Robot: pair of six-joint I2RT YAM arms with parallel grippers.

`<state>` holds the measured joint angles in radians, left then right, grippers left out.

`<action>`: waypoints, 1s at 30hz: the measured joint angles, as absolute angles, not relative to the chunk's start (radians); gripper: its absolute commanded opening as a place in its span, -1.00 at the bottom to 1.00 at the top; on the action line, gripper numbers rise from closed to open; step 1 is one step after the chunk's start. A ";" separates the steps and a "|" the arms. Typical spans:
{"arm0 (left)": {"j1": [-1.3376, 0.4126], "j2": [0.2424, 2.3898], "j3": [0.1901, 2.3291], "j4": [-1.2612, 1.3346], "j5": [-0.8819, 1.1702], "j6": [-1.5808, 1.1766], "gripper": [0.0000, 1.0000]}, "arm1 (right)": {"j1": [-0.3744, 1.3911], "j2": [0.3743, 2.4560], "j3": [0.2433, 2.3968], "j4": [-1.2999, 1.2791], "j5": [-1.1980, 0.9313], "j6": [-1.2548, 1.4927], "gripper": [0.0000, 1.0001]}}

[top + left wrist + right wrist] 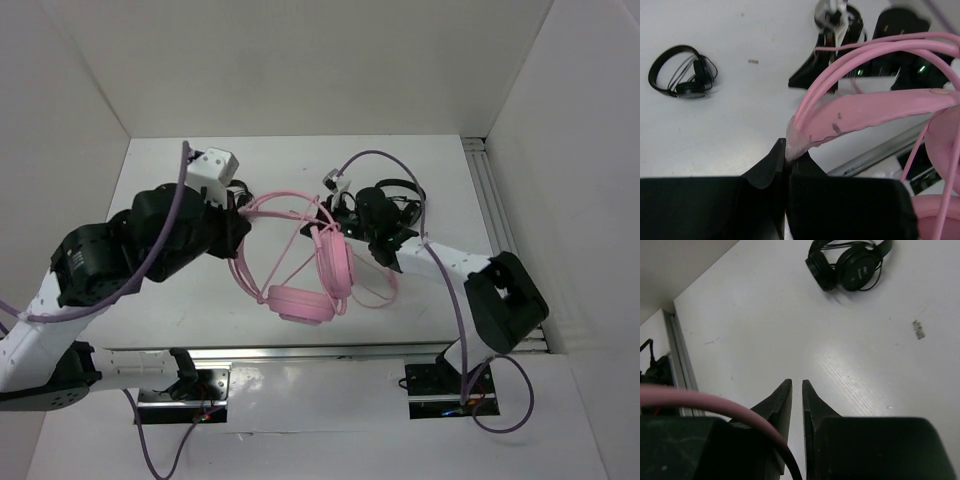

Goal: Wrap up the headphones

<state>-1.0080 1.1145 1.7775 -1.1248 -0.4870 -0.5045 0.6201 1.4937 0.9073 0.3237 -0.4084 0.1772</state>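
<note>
The pink headphones [318, 270] hang between both arms, earcups low, headband and cable loops stretched to the left. My left gripper [241, 216] is shut on the middle of the pink headband [875, 112], the pinch showing in the left wrist view [788, 148]. My right gripper [343, 212] is at the headphones' right side. In the right wrist view its jaws [796, 385] stand a narrow slit apart with nothing at the tips. The pink cable [715, 404] runs over the left finger and down into the slit near the jaw base.
One small black headphones [850, 262] lies on the white table beyond my right gripper, partly hidden in the top view [400, 190]. Another black headphones [682, 75] lies beyond my left gripper. A metal rail [300, 352] runs along the near edge. White walls enclose the table.
</note>
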 measured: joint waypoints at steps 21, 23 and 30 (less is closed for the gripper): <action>-0.758 1.407 2.145 -1.227 -0.899 -0.767 -1.00 | 0.779 1.765 0.616 1.082 -0.615 0.542 -0.64; -0.681 1.435 2.149 -1.225 -0.889 -0.768 -1.00 | 0.824 1.725 0.576 1.082 -0.584 0.534 -0.71; -0.513 1.490 2.088 -1.199 -0.870 -0.788 -1.00 | 1.028 1.460 0.509 1.026 -0.461 0.461 -0.95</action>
<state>-0.5133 1.4899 2.0876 -1.1992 -0.8703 -0.7876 1.0275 1.4605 0.5087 1.0264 -0.4610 0.4610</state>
